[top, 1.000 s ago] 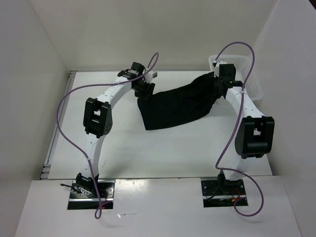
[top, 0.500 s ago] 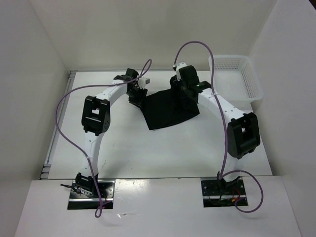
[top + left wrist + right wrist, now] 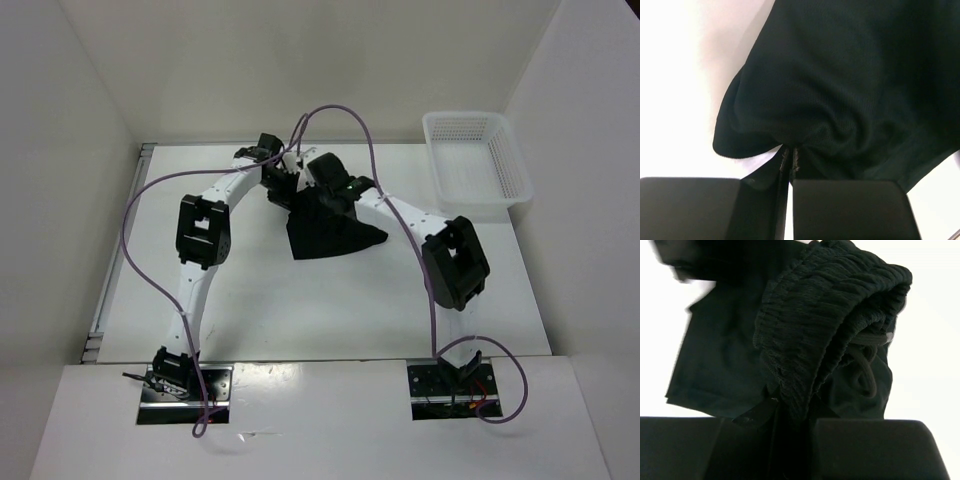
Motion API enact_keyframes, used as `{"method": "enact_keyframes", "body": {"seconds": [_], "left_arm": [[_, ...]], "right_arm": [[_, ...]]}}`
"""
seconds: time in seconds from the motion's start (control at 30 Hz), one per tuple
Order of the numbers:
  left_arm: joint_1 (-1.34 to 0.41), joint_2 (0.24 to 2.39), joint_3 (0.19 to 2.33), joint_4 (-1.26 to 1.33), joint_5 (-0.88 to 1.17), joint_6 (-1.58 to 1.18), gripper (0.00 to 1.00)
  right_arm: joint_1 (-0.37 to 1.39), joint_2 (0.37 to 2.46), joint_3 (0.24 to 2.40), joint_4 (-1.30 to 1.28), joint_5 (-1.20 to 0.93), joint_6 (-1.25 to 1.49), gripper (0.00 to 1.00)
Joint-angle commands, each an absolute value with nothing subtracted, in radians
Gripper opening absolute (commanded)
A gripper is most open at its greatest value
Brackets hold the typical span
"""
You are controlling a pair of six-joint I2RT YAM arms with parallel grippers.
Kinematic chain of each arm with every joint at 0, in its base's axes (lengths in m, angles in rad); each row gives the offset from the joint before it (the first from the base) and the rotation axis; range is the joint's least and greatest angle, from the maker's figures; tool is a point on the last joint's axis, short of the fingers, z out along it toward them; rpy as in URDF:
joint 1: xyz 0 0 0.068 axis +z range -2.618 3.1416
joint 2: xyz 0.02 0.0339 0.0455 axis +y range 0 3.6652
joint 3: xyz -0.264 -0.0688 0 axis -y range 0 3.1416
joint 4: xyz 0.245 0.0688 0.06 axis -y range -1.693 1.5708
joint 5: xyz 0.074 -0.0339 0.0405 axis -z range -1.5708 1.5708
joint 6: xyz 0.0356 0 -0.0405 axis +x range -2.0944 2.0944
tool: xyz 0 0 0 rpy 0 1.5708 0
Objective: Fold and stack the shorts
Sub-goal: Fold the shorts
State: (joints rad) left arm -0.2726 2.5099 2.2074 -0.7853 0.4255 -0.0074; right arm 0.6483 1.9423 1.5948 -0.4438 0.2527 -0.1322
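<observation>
Shorts (image 3: 330,235) of plain black cloth are gathered in a dark bunch on the white table (image 3: 300,300), a little beyond its middle and between the two arms. At the near edge the two bases are bolted side by side, and from each a purple cable (image 3: 135,265) loops up along the arm. Both arms bend inward over the table, so that their wrists meet close together at the far end of the bunch. The left gripper (image 3: 788,155) is clenched, and a small fold of the thin cloth is pinched between its fingers, with wrinkles spreading out from that place. Just beside it, the right gripper (image 3: 792,415) is grasping the thick ribbed waistband, which is doubled over itself, and a drawstring (image 3: 867,372) hangs in a loop under the fold. From these two holds the cloth slopes down toward the near side, where its lower edge lies on the table. Farther away, at the far right corner and well apart from the shorts, stands a white mesh basket (image 3: 505,165).
</observation>
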Motion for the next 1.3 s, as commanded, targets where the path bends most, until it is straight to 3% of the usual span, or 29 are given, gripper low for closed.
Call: {"method": "enact_keyframes", "body": {"seconds": [0.0, 0.2, 0.3, 0.33, 0.43, 0.5, 0.53, 0.57, 0.7, 0.83, 1.1, 1.2, 1.27], "left_arm": [[-0.276, 2.586, 2.256, -0.807, 0.440, 0.000, 0.02], [-0.255, 2.595, 2.293, -0.828, 0.440, 0.000, 0.02], [-0.246, 2.595, 2.293, -0.828, 0.440, 0.000, 0.02], [-0.236, 2.595, 2.293, -0.828, 0.430, 0.000, 0.03], [-0.224, 2.595, 2.305, -0.837, 0.402, 0.000, 0.08], [-0.189, 2.595, 2.316, -0.838, 0.379, 0.000, 0.17], [-0.178, 2.595, 2.328, -0.850, 0.379, 0.000, 0.35], [-0.154, 2.595, 2.329, -0.850, 0.355, 0.000, 0.38], [-0.084, 2.577, 2.396, -0.873, 0.319, 0.000, 0.49], [-0.064, 2.511, 2.448, -0.873, 0.304, 0.000, 0.53], [-0.152, 2.306, 2.366, -0.894, 0.500, 0.000, 0.51], [-0.233, 2.243, 2.277, -0.931, 0.509, 0.000, 0.45], [-0.287, 2.220, 2.192, -0.968, 0.499, 0.000, 0.45]], "right_arm": [[0.701, 1.966, 1.661, -0.391, 0.273, -0.130, 0.00], [0.710, 2.014, 1.632, -0.373, 0.273, -0.140, 0.00], [0.741, 2.032, 1.649, -0.361, 0.241, -0.152, 0.13], [0.768, 2.033, 1.661, -0.360, 0.229, -0.169, 0.27], [0.825, 2.068, 1.735, -0.348, 0.166, -0.230, 0.50], [0.837, 2.081, 1.811, -0.348, 0.083, -0.245, 0.63], [0.838, 2.082, 1.837, -0.362, 0.054, -0.258, 0.65], [0.838, 2.082, 1.871, -0.371, 0.043, -0.258, 0.66], [0.838, 2.040, 1.881, -0.371, 0.055, -0.279, 0.65], [0.838, 1.901, 1.731, -0.371, 0.081, -0.333, 0.59], [0.801, 1.756, 1.410, -0.301, 0.167, -0.387, 0.36], [0.746, 1.738, 1.364, -0.264, 0.181, -0.387, 0.36], [0.671, 1.729, 1.327, -0.264, 0.192, -0.373, 0.42]]}}
